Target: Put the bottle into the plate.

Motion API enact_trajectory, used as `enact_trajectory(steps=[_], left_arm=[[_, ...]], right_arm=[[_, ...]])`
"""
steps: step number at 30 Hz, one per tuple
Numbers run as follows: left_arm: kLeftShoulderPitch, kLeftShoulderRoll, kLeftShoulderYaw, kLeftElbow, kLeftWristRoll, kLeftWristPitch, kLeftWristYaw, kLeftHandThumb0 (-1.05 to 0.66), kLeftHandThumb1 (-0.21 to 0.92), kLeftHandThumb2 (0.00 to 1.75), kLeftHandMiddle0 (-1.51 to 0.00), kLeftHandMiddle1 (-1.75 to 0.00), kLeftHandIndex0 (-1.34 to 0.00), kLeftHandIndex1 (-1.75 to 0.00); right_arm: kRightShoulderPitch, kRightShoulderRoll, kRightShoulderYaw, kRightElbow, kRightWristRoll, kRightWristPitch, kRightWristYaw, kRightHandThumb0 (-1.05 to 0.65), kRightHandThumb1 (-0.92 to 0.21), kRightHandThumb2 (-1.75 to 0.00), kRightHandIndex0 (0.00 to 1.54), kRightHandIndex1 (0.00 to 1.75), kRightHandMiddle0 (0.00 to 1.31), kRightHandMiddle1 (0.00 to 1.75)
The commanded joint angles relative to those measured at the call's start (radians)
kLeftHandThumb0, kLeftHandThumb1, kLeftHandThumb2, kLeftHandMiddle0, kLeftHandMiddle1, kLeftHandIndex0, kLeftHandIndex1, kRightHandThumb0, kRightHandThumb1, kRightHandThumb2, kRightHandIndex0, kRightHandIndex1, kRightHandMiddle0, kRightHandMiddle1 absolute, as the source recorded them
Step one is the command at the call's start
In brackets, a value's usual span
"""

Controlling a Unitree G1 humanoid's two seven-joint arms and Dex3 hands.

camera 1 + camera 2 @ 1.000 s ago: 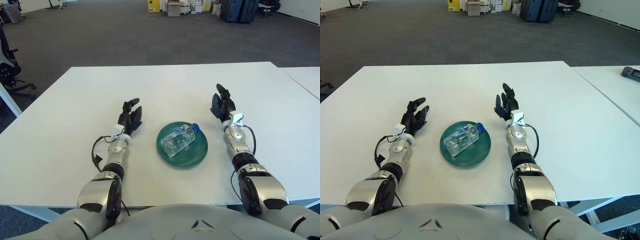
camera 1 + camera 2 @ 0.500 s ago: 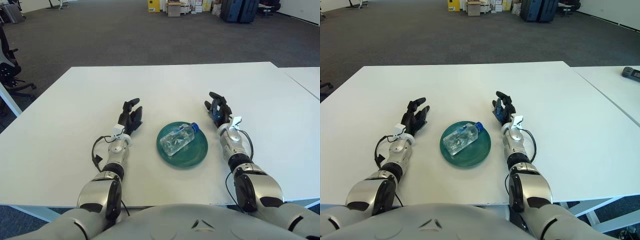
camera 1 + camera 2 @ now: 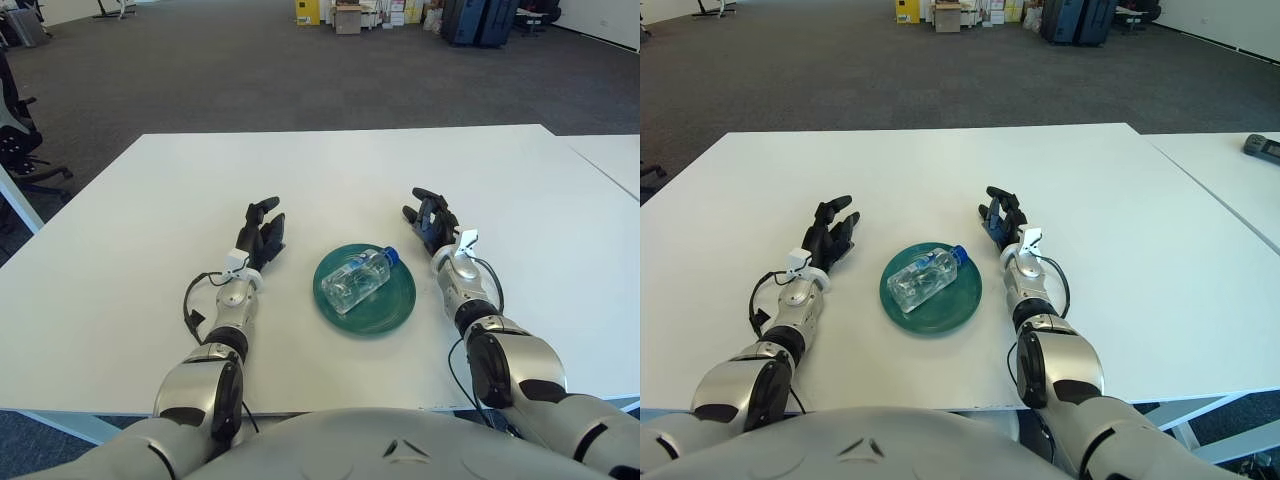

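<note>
Clear plastic bottle with a blue cap [image 3: 357, 279] lies on its side inside the round dark-green plate [image 3: 390, 313], cap end toward the far right rim, base toward the near left; both sit where they were a second ago, on the white tabletop [image 3: 330, 175] between the two arms. The right hand [image 3: 431, 218] is what has changed: a second ago it showed farther out to the right and farther up the table, and over the last second it has drawn in toward the plate, so that it now shows just beside the plate's far right edge, apart from it. Its dark fingers [image 3: 417, 194] are loosely spread, slightly bent, and hold nothing. The left hand [image 3: 260, 235] has not moved; it shows to the left of the plate, near it but apart, fingers extended and relaxed, holding nothing. A black cable [image 3: 190, 305] loops beside the left wrist, unchanged
</note>
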Motion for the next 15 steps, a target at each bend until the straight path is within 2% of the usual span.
enact_trajectory(steps=[1, 15], left_arm=[[0.032, 0.003, -0.002, 0.01, -0.001, 0.021, -0.01, -0.74, 0.92, 0.69, -0.49, -0.21, -0.01, -1.04], [0.035, 0.004, 0.0, -0.011, -0.007, 0.051, -0.011, -0.73, 0.92, 0.75, -0.49, -0.23, 0.0, -0.98]], right_arm=[[0.051, 0.011, 0.005, 0.041, -0.02, 0.03, -0.006, -0.8, -0.92, -0.94, 0.46, 0.1, 0.0, 0.91], [0.1, 0.028, 0.005, 0.04, -0.038, 0.013, -0.018, -0.78, -0.92, -0.95, 0.45, 0.08, 0.0, 0.87]])
